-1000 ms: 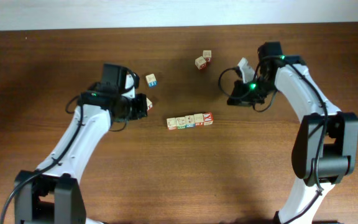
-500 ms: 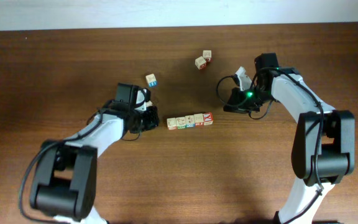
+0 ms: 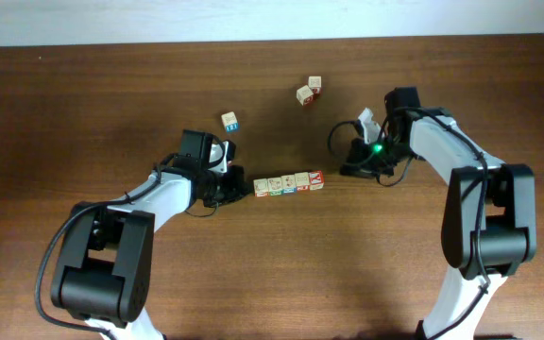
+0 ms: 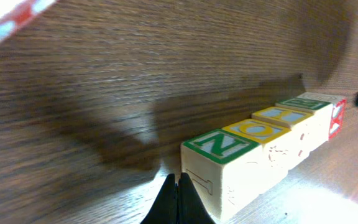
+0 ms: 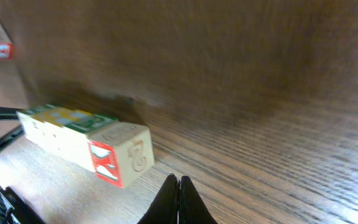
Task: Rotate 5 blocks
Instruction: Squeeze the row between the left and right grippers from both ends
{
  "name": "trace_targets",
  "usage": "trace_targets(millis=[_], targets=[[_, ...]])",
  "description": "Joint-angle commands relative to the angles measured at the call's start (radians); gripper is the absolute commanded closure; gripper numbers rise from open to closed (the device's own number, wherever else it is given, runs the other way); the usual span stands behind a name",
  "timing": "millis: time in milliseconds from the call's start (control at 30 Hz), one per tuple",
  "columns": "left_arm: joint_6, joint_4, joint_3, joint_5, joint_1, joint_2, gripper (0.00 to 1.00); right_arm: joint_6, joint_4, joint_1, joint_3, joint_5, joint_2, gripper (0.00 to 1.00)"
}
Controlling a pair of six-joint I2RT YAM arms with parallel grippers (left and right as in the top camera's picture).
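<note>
Five small wooden letter blocks (image 3: 289, 183) lie touching in a row, with the left gripper (image 4: 178, 199) and right gripper (image 5: 179, 198) pinched shut and empty near opposite ends; light, rigid and likely to skid, the blocks look best gripped across opposite flat faces.

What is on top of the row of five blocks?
Nothing lies on the row of blocks; every top face is bare, the end block showing a plain picture. The faces against the table are hidden.
</note>
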State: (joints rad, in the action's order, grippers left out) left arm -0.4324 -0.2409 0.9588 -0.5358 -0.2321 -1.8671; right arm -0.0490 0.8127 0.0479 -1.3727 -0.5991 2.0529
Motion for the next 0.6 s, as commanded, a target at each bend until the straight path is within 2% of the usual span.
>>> trace_targets(millis=[0,567], targets=[[-0.008,0.006,-0.01,-0.038,-0.006,-0.006,1.0,-0.002,-0.007,0.025,0.03,0.013,0.018,0.96],[-0.008,0.005,-0.01,-0.032,-0.006,-0.006,1.0,-0.01,-0.112,0.106,0.055,0.035,0.018,0.96]])
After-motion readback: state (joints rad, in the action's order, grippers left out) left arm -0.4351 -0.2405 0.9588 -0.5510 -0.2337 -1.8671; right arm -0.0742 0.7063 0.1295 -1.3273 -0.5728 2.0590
